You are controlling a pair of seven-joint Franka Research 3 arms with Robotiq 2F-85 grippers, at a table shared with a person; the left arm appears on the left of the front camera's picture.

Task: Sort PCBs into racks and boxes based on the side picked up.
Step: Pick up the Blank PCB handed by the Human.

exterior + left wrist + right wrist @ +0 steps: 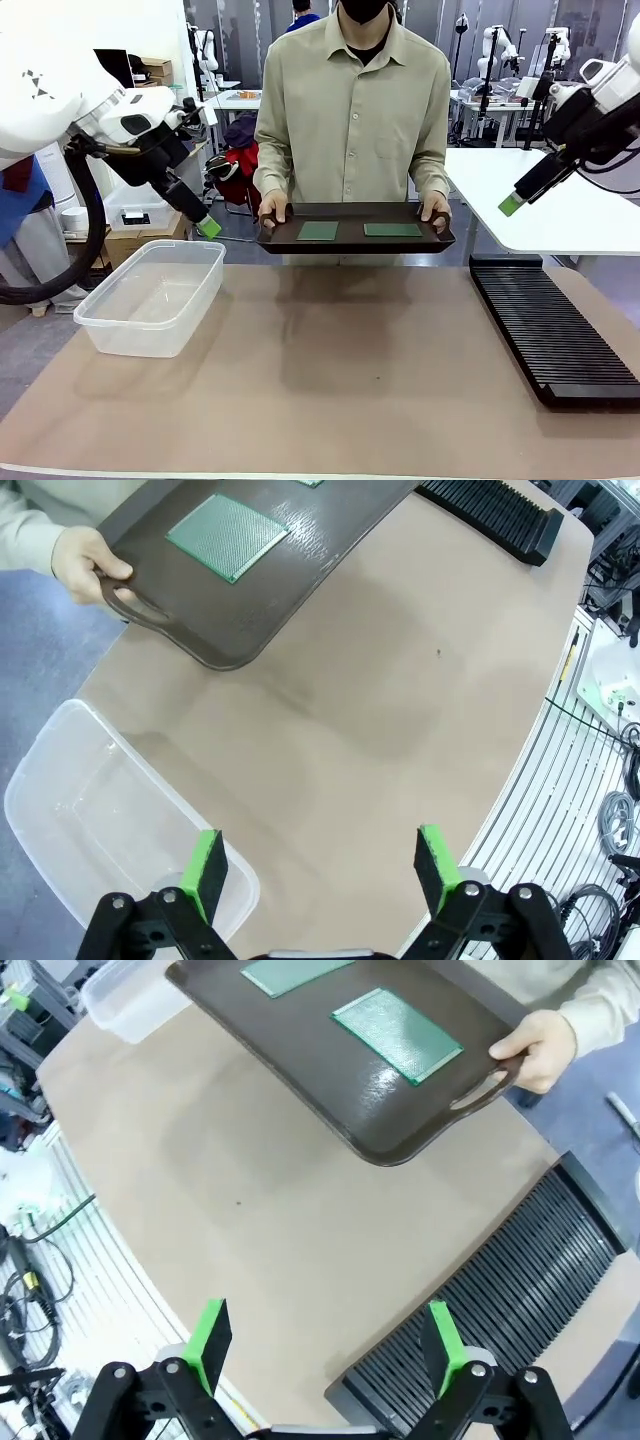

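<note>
**PCBs [318, 231] offered on a held tray, both grippers spread and empty**

2 green boards rest flat, side by side but apart, on a dark tray [350, 243]. A person holds the tray by its handles, 1 hand [273, 208] at each end, over the far edge of the table [350, 390]. The right board's long axis runs along the tray, across your front view; the left board's runs front to back.

Your left gripper [320, 865] hangs raised near the far corner of the clear box [140, 335], jaws wide apart with nothing between the pads. Your right gripper [325, 1345] hangs raised above the far end of the black rack [555, 335], likewise spread and empty.

The boards lie ahead of and below both tools, toward the middle. The left arm is nearer the paler-looking board, the right arm nearer the darker one [392, 230]. Nothing stands between either gripper and its board. The tray's raised rim and the person's fingers at the handles do flank the approach, though, and thin boards lying flat will likely give you little edge to grip. Which face is up is hard to tell from here.
</note>
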